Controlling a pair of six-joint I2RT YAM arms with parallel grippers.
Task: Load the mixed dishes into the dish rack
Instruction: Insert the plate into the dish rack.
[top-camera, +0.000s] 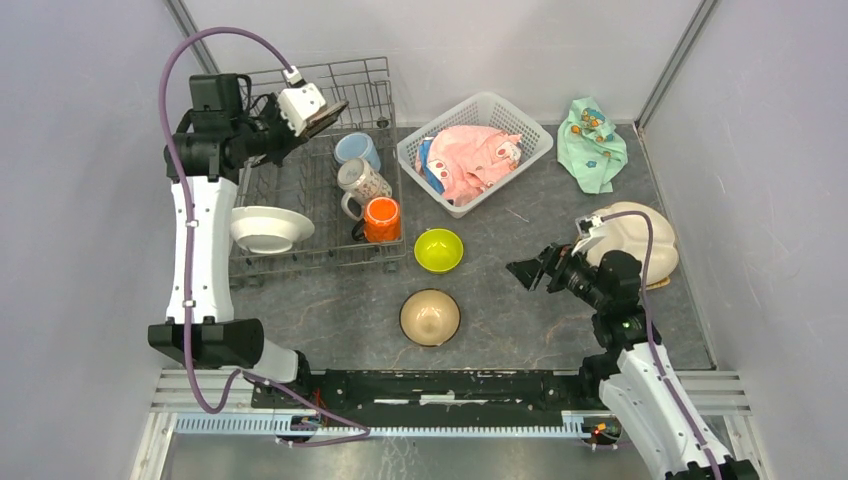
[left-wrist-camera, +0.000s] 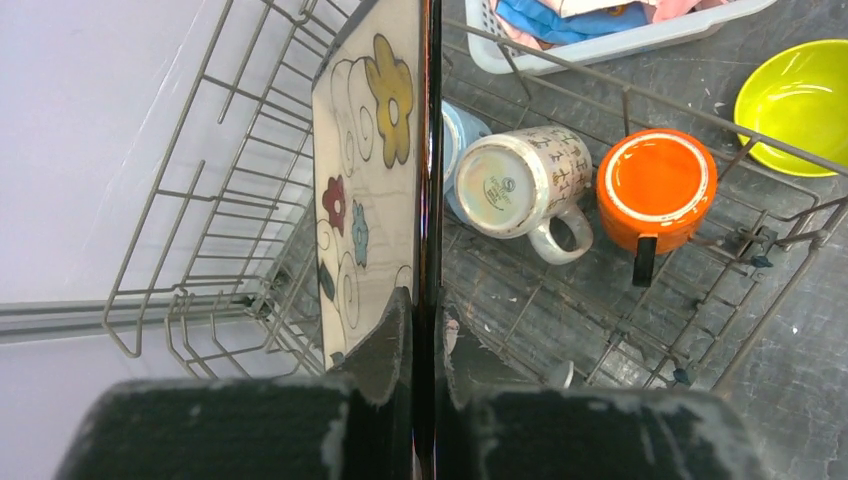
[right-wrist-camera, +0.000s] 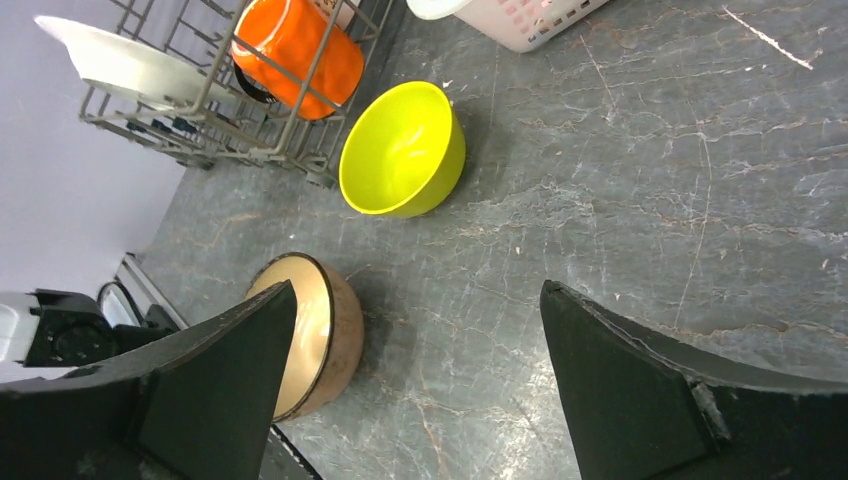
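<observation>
My left gripper is shut on a dark-edged square plate with a flower pattern, held on edge over the back of the grey wire dish rack. In the rack lie a light-blue mug, a white patterned mug and an orange mug, and a white plate leans at its left front. A lime-green bowl and a tan bowl sit on the table. My right gripper hangs open and empty to the right of the bowls. A cream plate lies behind the right arm.
A white lattice basket holding a pink cloth stands at the back centre. A mint-green patterned cloth lies at the back right. Grey walls close in the left, back and right sides.
</observation>
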